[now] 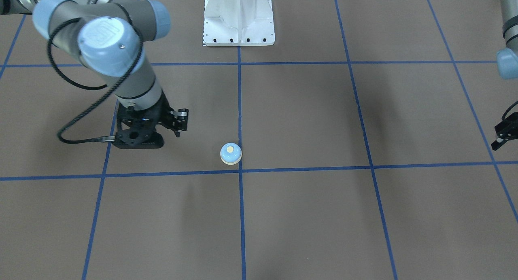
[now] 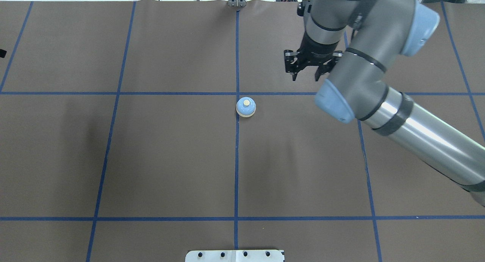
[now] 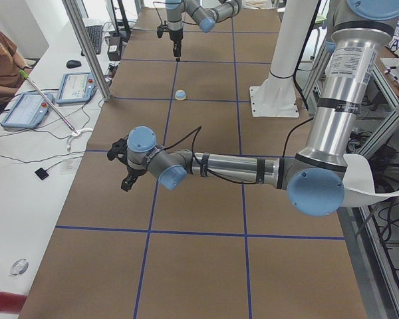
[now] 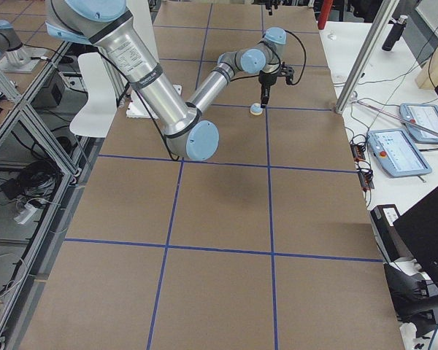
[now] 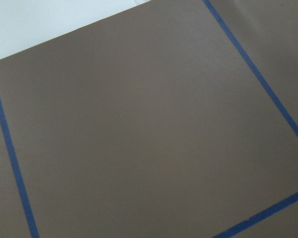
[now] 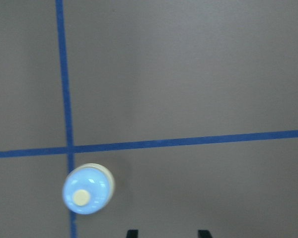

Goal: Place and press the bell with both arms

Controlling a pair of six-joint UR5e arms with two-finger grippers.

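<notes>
The light-blue bell stands upright on the brown table beside a crossing of blue tape lines. It also shows in the overhead view and in the right wrist view. My right gripper is open and empty. It hangs above the table, clear of the bell, to its right and farther from the robot's base in the overhead view. Its two fingertips show apart at the bottom of the right wrist view. My left gripper is far off at the table's edge, only partly in the front view; it is open.
The white pedestal base stands at the robot's side of the table. Blue tape lines divide the brown surface into squares. A side bench with tablets and a metal post runs along the far edge.
</notes>
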